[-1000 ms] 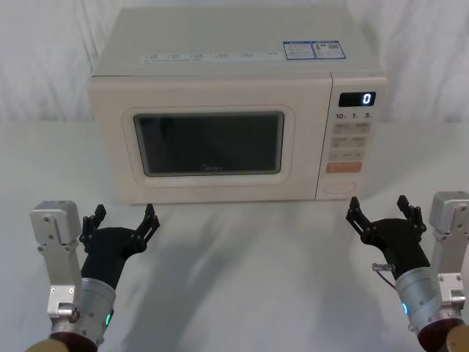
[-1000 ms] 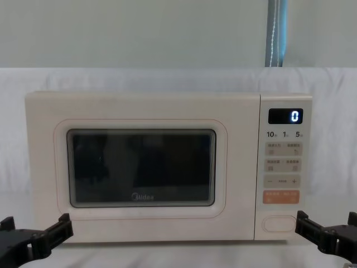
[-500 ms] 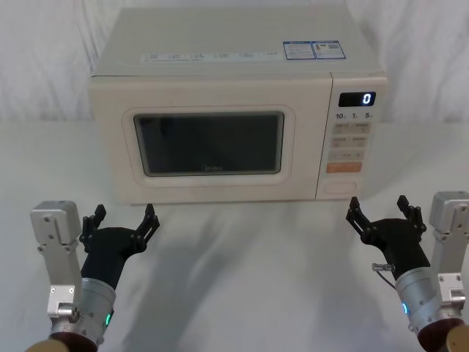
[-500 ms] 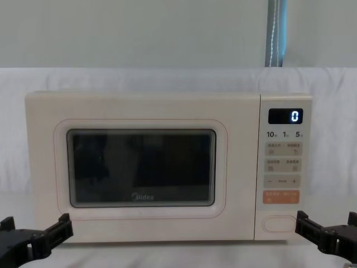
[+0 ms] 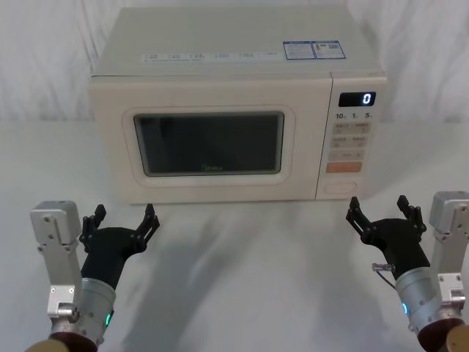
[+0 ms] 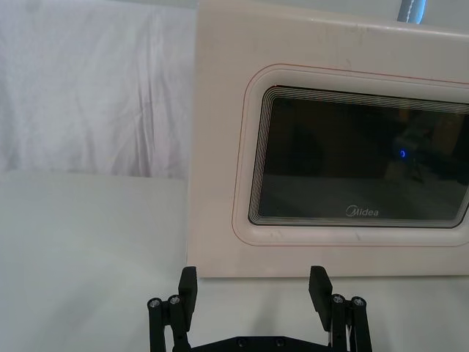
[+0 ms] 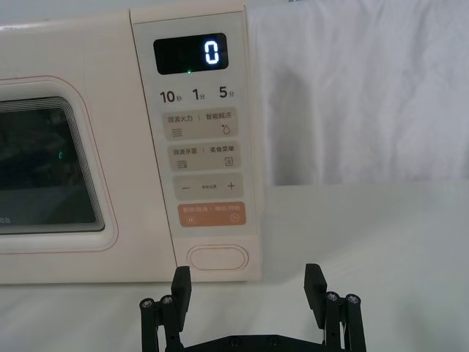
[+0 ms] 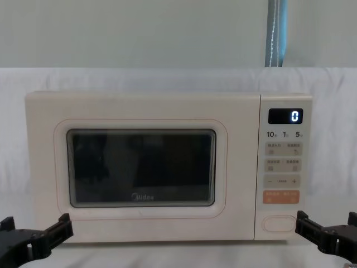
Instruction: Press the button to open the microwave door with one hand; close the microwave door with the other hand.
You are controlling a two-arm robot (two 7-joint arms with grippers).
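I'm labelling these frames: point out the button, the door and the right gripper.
button (image 7: 218, 258): right wrist view, centre of the blank pill-shaped key.
door (image 8: 142, 220): chest view, cream strip below the window.
right gripper (image 5: 380, 209): head view, midway between the open fingertips.

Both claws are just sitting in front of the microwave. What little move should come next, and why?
Probably the right claw should ease forward toward the button. The door is shut, and this open claw sits short of the panel, nearly in line with the button, touching nothing. The left claw, also open, can wait before the door.
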